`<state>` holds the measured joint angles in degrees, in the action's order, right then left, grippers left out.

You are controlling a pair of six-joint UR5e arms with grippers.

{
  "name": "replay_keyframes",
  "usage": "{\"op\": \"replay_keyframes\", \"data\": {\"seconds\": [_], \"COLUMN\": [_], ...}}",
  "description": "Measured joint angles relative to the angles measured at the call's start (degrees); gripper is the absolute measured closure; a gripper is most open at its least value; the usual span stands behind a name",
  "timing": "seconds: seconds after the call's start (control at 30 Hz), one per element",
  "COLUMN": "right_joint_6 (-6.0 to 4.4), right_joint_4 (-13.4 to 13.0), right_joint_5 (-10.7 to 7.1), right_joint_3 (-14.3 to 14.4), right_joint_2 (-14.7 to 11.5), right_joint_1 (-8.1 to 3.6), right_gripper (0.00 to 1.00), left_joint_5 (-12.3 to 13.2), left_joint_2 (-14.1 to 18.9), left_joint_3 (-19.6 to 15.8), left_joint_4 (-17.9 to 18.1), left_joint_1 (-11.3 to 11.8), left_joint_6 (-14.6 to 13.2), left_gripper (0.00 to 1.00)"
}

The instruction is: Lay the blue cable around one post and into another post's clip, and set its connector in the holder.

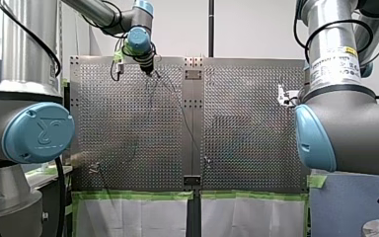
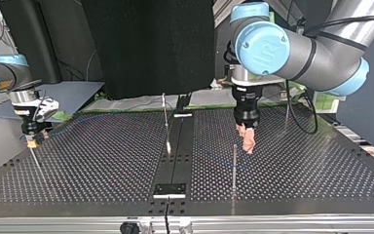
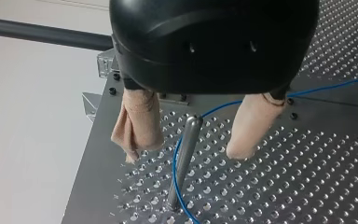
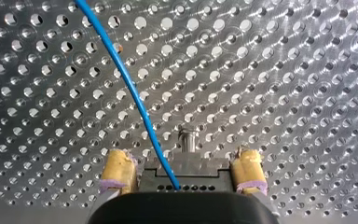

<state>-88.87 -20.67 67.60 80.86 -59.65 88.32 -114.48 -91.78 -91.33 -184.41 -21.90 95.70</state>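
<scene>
Left gripper (image 3: 184,154): its black housing fills the wrist view closest to the lens. Two fingers with beige pads (image 3: 140,121) hang below it, spread wide, with nothing between the pads.
Post (image 3: 186,149): a slim metal rod, upright on the perforated table (image 2: 102,161). From the wrist it sits in the gap between the beige fingers and touches neither one.
Height of fingers over post: in the top view the fingertips hang just beside the rod's upper end. I cannot tell how far they overlap it.
Blue cable (image 3: 174,175): comes in from the far side behind one finger and passes between the fingers. It then bends round the post close to its foot and lies on the table there.
Right gripper (image 4: 182,158): low over the table near the edge at the top view's left, well apart from the other arm. Its yellow pads (image 4: 119,170) stand wide apart and hold a dark block with a row of holes between them.
Cable at the right gripper: a long blue run crosses the holes and passes between the yellow pads, nearer one of them, touching neither. It then goes out of sight under the housing, so its end is hidden.
Second post (image 4: 189,139): seen end-on just ahead of the right gripper, between its fingers. The cable passes just beside it.
Middle strip: a black plate (image 2: 169,189) with a pale edge lies flat on the table's centre strip, nearest the top view's camera. Another thin rod (image 2: 165,122) stands further back.
</scene>
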Motion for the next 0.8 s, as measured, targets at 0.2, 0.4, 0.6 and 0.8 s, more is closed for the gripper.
{"op": "replay_keyframes", "data": {"seconds": [0.2,0.4,0.6,0.8], "right_joint_6": [0.03,0.04,0.04,0.01], "right_joint_4": [0.00,0.01,-0.07,-0.15], "right_joint_5": [0.00,0.00,0.00,0.00], "right_joint_3": [0.00,-0.01,0.01,-0.01], "right_joint_2": [0.00,0.00,0.00,0.02], "right_joint_1": [0.01,0.06,0.07,0.06], "right_gripper": [0.00,0.00,0.00,0.00], "left_joint_5": [-0.06,-0.08,-0.08,-0.08], "left_joint_2": [0.00,0.00,0.00,0.01], "left_joint_3": [0.01,0.01,0.02,-0.02], "left_joint_4": [0.00,0.00,0.00,0.19], "left_joint_1": [0.00,0.06,0.16,0.09], "left_joint_6": [0.02,0.01,0.01,0.56], "left_gripper": [0.00,0.00,0.00,0.00]}}
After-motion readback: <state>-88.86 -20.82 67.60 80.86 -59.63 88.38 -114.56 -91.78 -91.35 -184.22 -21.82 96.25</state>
